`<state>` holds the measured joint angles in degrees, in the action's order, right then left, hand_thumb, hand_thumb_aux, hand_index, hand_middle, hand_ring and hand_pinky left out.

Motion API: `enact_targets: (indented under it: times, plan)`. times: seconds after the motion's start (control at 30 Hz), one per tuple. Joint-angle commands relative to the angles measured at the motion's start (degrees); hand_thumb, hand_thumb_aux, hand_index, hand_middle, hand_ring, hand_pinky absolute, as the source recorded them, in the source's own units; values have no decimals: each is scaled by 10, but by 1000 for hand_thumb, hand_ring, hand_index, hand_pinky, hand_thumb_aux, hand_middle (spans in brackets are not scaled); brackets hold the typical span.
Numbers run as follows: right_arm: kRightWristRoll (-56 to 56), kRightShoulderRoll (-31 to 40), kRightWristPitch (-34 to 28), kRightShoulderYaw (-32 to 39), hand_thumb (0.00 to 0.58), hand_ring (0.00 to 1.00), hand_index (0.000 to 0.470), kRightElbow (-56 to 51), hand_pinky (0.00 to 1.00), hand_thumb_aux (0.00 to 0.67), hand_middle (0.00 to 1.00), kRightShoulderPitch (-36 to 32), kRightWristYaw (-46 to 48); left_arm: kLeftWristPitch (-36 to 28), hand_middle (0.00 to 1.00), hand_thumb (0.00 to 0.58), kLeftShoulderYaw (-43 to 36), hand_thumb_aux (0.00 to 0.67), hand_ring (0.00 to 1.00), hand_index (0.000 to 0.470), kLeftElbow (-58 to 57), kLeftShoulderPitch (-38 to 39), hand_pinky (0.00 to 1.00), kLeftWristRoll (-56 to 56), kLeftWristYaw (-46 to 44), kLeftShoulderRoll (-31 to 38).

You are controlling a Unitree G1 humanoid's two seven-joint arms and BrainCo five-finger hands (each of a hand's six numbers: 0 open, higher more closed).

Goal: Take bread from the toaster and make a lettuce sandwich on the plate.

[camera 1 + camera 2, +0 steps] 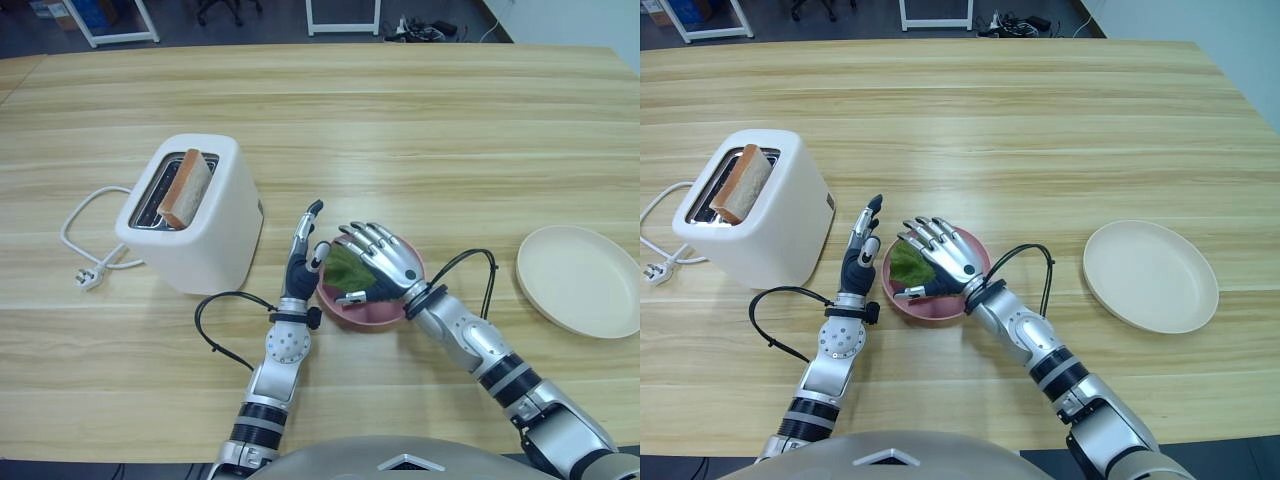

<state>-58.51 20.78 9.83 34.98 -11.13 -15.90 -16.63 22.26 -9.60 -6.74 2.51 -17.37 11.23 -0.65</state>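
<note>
A white toaster [195, 215] stands at the left of the table with a slice of bread [188, 187] sticking up from one slot. A pink bowl [372, 310] in front of me holds a green lettuce leaf [348, 268]. My right hand [385, 260] lies over the bowl with its fingers spread on the lettuce, thumb beside the leaf's near edge. My left hand [303, 255] stands upright and open just left of the bowl's rim, holding nothing. An empty cream plate [582, 280] sits at the right.
The toaster's white cable and plug [88, 272] trail off to the left on the wooden table [400, 130]. Black cables loop beside both of my wrists. Wide free tabletop lies beyond the bowl and between bowl and plate.
</note>
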Motion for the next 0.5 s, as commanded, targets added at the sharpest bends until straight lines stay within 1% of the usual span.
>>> enact_targets:
  times: [0.03, 0.07, 0.13, 0.17, 0.23, 0.27, 0.3, 0.37, 0.43, 0.5]
  plan:
    - [39, 26, 5, -45, 0, 0, 0, 68, 0, 0, 0, 33, 24, -5, 0, 0, -1, 0, 0, 0, 1, 7, 0, -3, -1, 2]
    - [81, 30, 16, -71, 0, 0, 0, 100, 0, 0, 0, 47, 34, -4, 0, 0, 0, 0, 0, 0, 5, 8, 0, -3, -1, 3]
    - [235, 17, 46, -149, 0, 0, 0, 154, 0, 0, 0, 71, 57, 6, 0, 0, 3, 0, 0, 0, 40, 16, 0, -16, 3, 13]
    - [330, -2, 48, -192, 0, 0, 0, 173, 0, 0, 0, 79, 72, 11, 0, 0, 9, 0, 0, 0, 82, 22, 0, -19, 1, 19]
    - [510, -45, 21, -268, 0, 0, 0, 192, 0, 0, 0, 89, 111, 16, 0, 0, 33, 0, 0, 0, 195, 27, 0, -51, -1, 36]
    - [578, -61, 4, -299, 0, 0, 0, 190, 0, 0, 0, 90, 123, 12, 0, 0, 60, 0, 0, 0, 258, 21, 0, -86, -1, 54]
    - [621, -71, -6, -325, 0, 0, 0, 180, 0, 0, 0, 91, 128, -1, 0, 0, 98, 0, 0, 0, 308, 9, 0, -135, 1, 79]
    - [686, -90, -28, -363, 0, 0, 0, 159, 0, 0, 0, 91, 135, -41, 0, 0, 177, 0, 0, 0, 358, -13, 0, -214, 4, 132]
    - [723, -100, -42, -382, 0, 0, 0, 143, 0, 0, 0, 91, 143, -111, 0, 0, 238, 0, 0, 0, 354, -22, 0, -284, 4, 174]
    - [738, -107, -52, -390, 0, 0, 0, 136, 0, 0, 0, 94, 152, -175, 0, 0, 274, 0, 0, 0, 316, -19, 0, -332, 6, 202]
